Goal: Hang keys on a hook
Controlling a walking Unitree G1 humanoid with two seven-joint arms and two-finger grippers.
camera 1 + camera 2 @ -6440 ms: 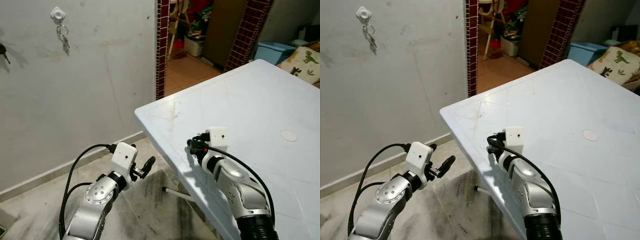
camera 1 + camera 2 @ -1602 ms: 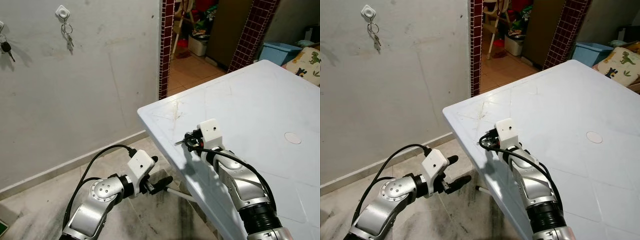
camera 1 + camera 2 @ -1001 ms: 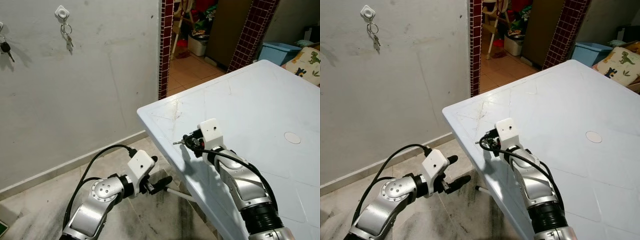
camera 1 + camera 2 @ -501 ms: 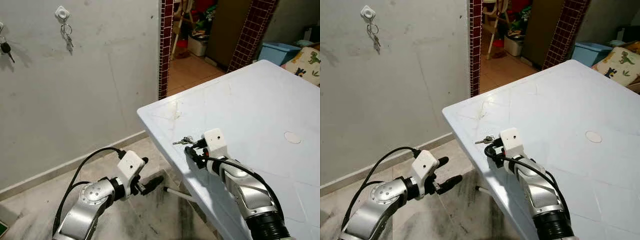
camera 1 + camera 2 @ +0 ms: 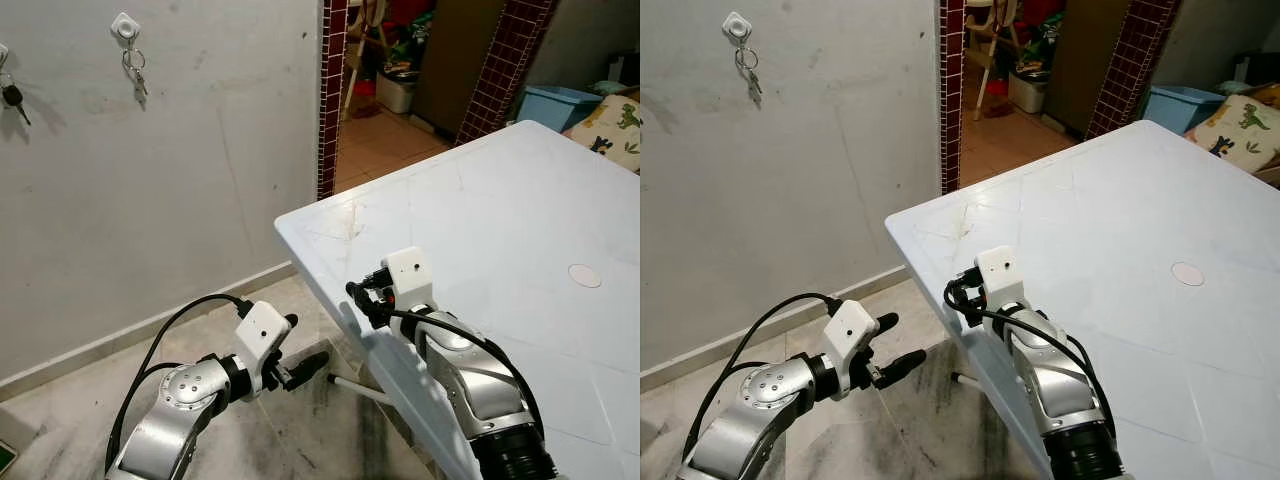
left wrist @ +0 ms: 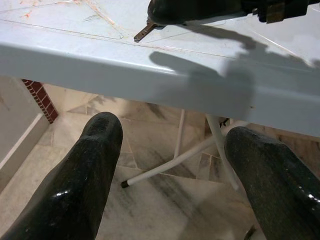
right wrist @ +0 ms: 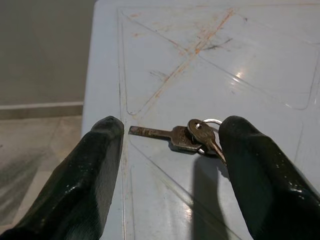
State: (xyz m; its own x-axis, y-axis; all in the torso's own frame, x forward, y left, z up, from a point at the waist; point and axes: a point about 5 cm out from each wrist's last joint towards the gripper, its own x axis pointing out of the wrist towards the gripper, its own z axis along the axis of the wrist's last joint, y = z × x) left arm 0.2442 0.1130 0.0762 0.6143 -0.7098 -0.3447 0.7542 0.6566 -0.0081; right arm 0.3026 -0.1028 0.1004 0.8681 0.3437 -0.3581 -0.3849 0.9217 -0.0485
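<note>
- The keys (image 7: 192, 136) lie flat on the white surface (image 5: 520, 210), near its corner and edge, on the side closest to the wall.
- The right end effector (image 7: 170, 165) hovers just above them, fingers spread wide with the bunch between the tips; it holds nothing yet.
- The left end effector (image 6: 170, 165) hangs beside the surface edge, over the floor (image 6: 165, 210), also wide open and empty.
- The bunch looks like two small metal keys on a thin ring (image 7: 212, 122): light, rigid in each piece but loosely jointed, so it will likely swing and rattle once lifted.
- Metal on a smooth plastic top is apt to slide away from a closing finger; a pinch from both sides at once seems safer than a push.
- The best hold is probably across the key heads where they overlap beside the ring, leaving the ring free to go over the hook.
- A white hook (image 5: 125, 26) on the wall (image 5: 200, 180) already carries keys; another set hangs at the far left edge (image 5: 8, 93). Both are well apart from the surface.
</note>
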